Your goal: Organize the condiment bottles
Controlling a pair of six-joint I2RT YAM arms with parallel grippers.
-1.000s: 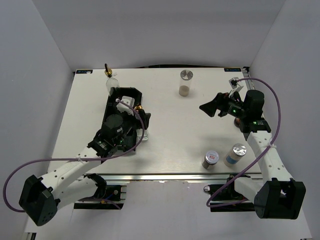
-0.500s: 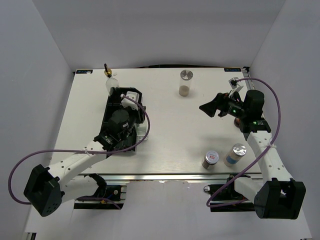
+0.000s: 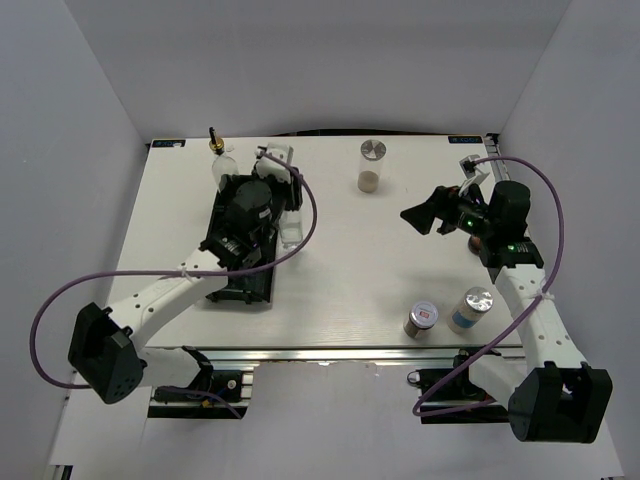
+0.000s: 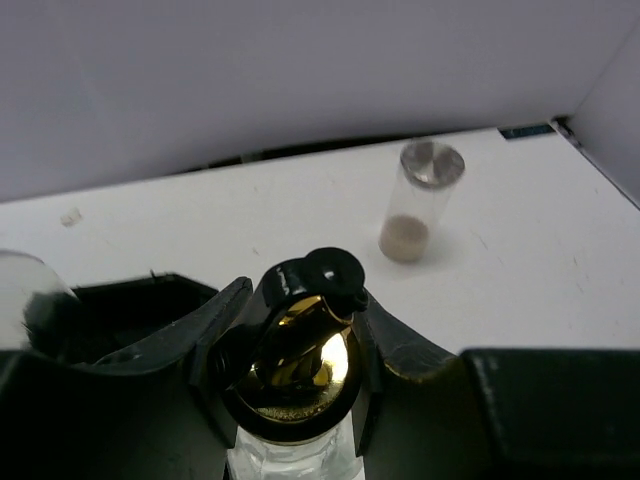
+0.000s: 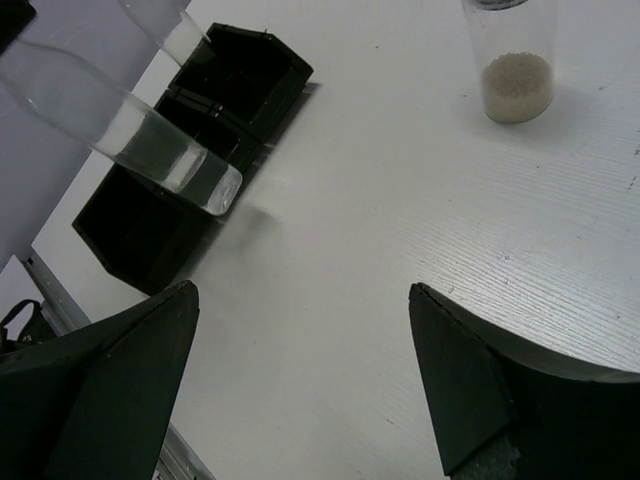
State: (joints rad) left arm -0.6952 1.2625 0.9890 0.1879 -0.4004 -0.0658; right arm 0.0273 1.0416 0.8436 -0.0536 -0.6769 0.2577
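Holding a clear glass bottle (image 5: pixel 150 140) by its neck, my left gripper (image 4: pixel 300 335) is clamped snugly around it, one finger on each side of the gold pourer top with its black tip. The bottle hangs tilted, clear liquid in its lower part. Its base is lifted just off the right edge of the black compartment tray (image 3: pixel 240 292). My left arm reaches over the tray toward its far end.

The second gold-topped glass bottle (image 3: pixel 215 152) stands upright at the far left of the table (image 3: pixel 340 270), just beyond the tray's far left corner. The beige shaker (image 3: pixel 371 167) stands alone at the far middle. Toward the near right, the red-label shaker (image 3: pixel 420 319) and the blue-white shaker (image 3: pixel 471 309) stand just beside each other, the red-label one on the left.

My right gripper (image 5: pixel 300 300) hovers over the right side of the table, jaws spread wide with nothing between them, pointing left toward the tray.
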